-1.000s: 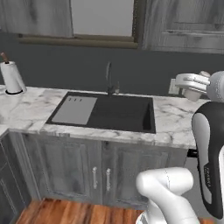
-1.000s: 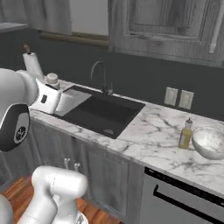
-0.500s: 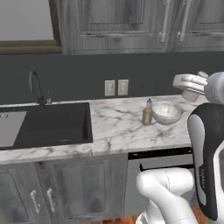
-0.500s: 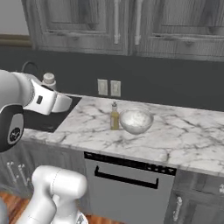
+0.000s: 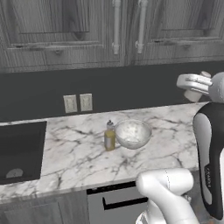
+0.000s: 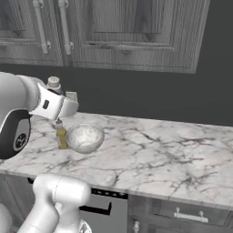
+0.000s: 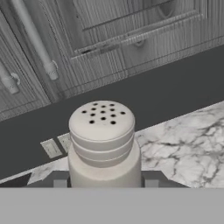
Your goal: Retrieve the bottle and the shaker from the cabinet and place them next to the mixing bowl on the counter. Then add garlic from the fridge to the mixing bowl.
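I am looking at a grey-wood kitchen with a dark backsplash, and the marble table (image 5: pixel 78 153) runs across the middle of both base views. The shaker (image 7: pixel 104 144) sits dead centre in the lower half of the hand view, upright, white, its perforated cap towards me, and the jaws are closed on its body from both sides, holding it up off the table. In the left base view I see the shaker (image 5: pixel 194 94) at the right edge, above table level, just behind the white hand; in the right base view its cap (image 6: pixel 54 83) shows at upper left above the gripper (image 6: pixel 58 122). The bottle (image 5: pixel 110 136), small and yellowish with a dark top, stands upright on the table at centre of the left base view, just beside the mixing bowl (image 5: pixel 132 134), which lies to its right there; I cannot tell whether the two touch. In the right base view the bottle (image 6: pixel 61 136) and the bowl (image 6: pixel 84 137) sit at centre left, below the held shaker. Two wall outlets (image 5: pixel 78 103) are on the backsplash up and left of the bottle. Closed cabinet doors (image 5: pixel 114 30) with long handles fill the top. The black sink (image 5: pixel 21 151) takes the left edge, and a dishwasher front (image 5: pixel 118 203) sits under the table.
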